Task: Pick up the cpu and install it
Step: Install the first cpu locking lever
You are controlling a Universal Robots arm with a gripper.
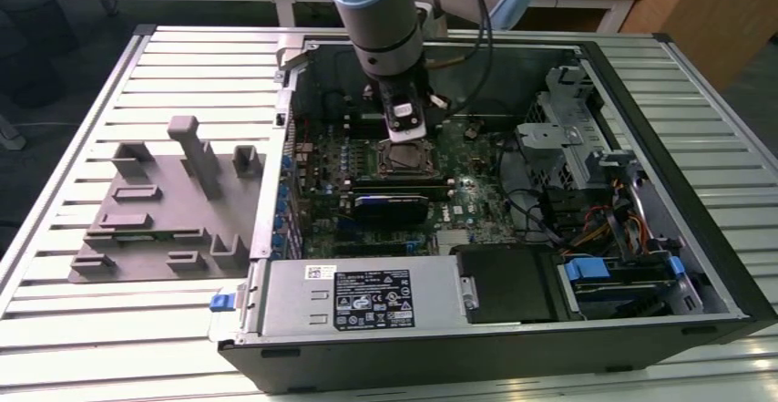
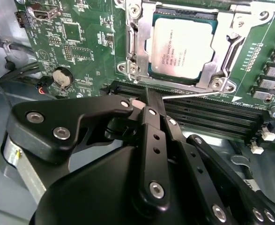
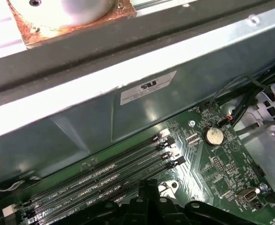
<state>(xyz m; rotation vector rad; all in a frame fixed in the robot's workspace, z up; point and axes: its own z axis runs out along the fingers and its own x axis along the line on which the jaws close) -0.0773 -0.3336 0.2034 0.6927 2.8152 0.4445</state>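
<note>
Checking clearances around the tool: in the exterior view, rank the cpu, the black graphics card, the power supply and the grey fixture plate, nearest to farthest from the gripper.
1. cpu: seated in its socket, just below the gripper.
2. black graphics card: further down the board.
3. power supply: at the case's near edge.
4. grey fixture plate: outside the case, on the exterior view's left.

cpu [image 2: 182, 48]: print illegible | case-wall sticker [image 3: 148, 87]: certification mark, text illegible
</note>
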